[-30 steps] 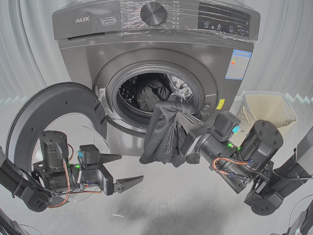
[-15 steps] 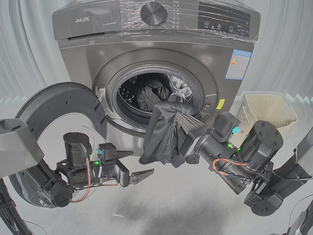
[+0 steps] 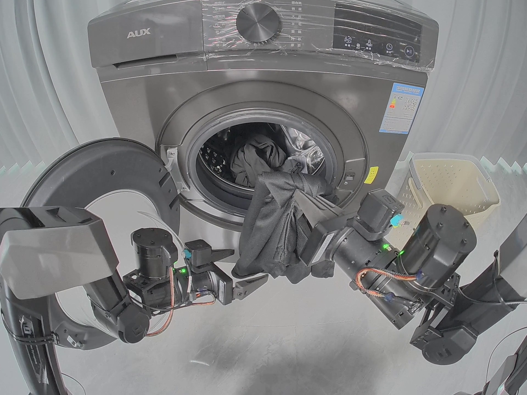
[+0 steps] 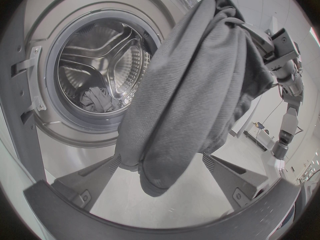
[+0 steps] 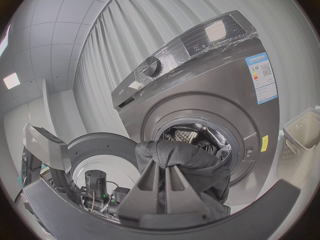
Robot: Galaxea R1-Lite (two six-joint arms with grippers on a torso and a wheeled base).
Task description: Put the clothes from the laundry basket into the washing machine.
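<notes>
Left claw (image 3: 244,270) is open by the low end of the dark cloth (image 3: 274,226), which hangs at the mouth of the washing machine (image 3: 263,83), not yet inside, the right claw (image 3: 302,197) pinches its top, and the laundry basket (image 3: 455,176) looks empty, so probably only this is left.
</notes>
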